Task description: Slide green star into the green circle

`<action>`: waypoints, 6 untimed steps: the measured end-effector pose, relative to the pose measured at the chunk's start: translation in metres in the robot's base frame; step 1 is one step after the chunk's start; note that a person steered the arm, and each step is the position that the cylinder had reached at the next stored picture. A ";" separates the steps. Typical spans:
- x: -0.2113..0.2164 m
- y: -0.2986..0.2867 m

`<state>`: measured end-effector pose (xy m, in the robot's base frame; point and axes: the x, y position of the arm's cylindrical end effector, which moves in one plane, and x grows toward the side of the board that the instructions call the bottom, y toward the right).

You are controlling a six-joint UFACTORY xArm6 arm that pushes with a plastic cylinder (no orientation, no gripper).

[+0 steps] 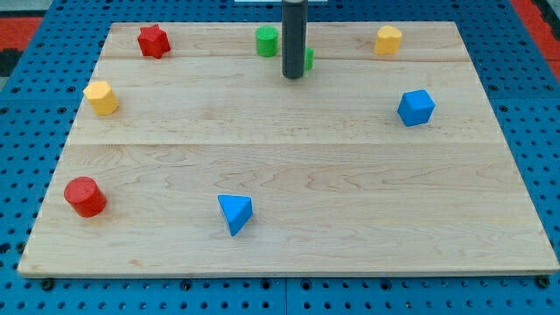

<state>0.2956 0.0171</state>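
The green star (309, 59) sits near the view's top edge of the board (289, 175), a little right of centre, and I see only a sliver of it: my rod stands in front and hides most of its shape, so I take the star form from the task, not from what shows. My tip (293, 77) rests on the wood at the star's near side, touching it or just beside it; I cannot tell which from here. The tool is a bare rod with nothing to clench, and it grasps nothing.

The green circle (267, 40) stands just to the view's left of the rod, slightly higher in the view. The rod lies in front of the star, and the two green blocks are near each other but not touching.

Further out along the top, a red star (153, 40) lies toward the left corner and a yellow block (388, 39) toward the right. A second yellow block (101, 97) sits at the left edge, below the red star. A blue cube (416, 108) is at the right, well apart from the rest. Near the view's bottom, a red cylinder (85, 196) sits at the left, and a blue triangle (234, 213) lies left of centre.
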 end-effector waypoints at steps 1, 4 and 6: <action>0.046 0.016; -0.031 0.050; -0.026 0.017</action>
